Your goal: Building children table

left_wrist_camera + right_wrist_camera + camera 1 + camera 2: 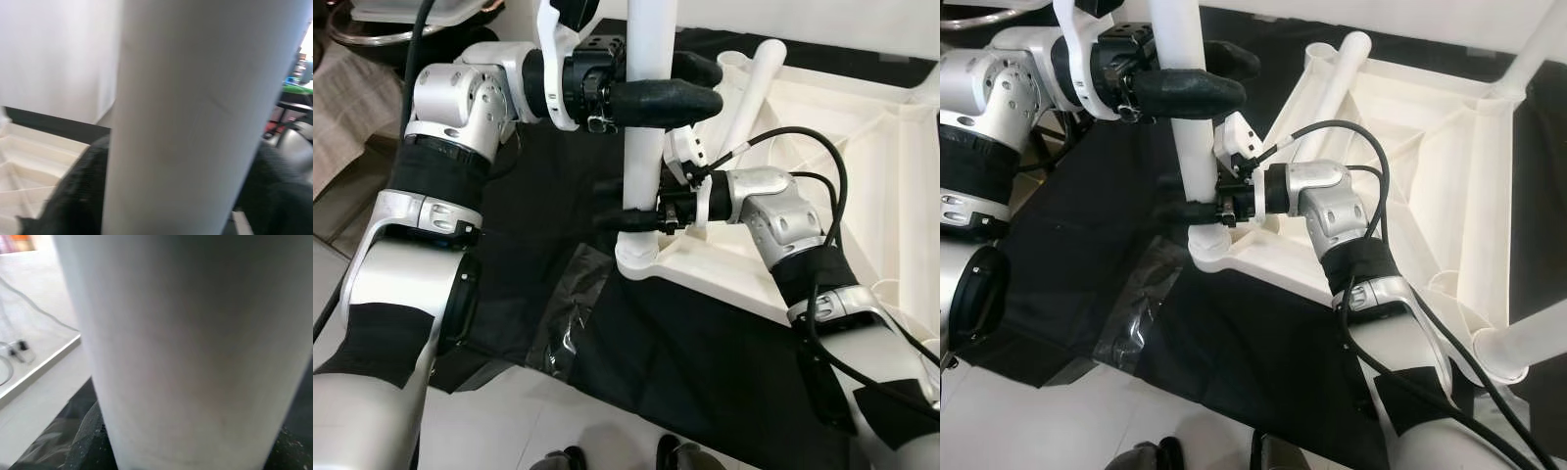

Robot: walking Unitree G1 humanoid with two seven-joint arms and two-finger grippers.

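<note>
Standing leg: a white table leg rises upright from the near corner socket of the table top, which lies upside down on the floor.
Left gripper: the left gripper reaches in from the robot's left and is clamped high on the table leg, one black finger across the front of the tube and the other behind it; its wrist view has the white tube pressed between both black fingers.
Right gripper: the right gripper comes in from the robot's right and is closed around the same leg low down, just above the socket, its dark fingers at either side of the tube in its wrist view.
Table top: cream plastic, ribbed underside facing up, resting partly on a black cloth spread over pale floor tiles.
Other legs: a second leg leans tilted in the far corner; in the right eye view another stands at the far right corner and one more stands in the close right corner.
Clear plastic: a crumpled sheet lies on the cloth beside the socket.
Cable: a black cable loops over the right arm.
Writing: no brand, label or lettering can be read on any part.
</note>
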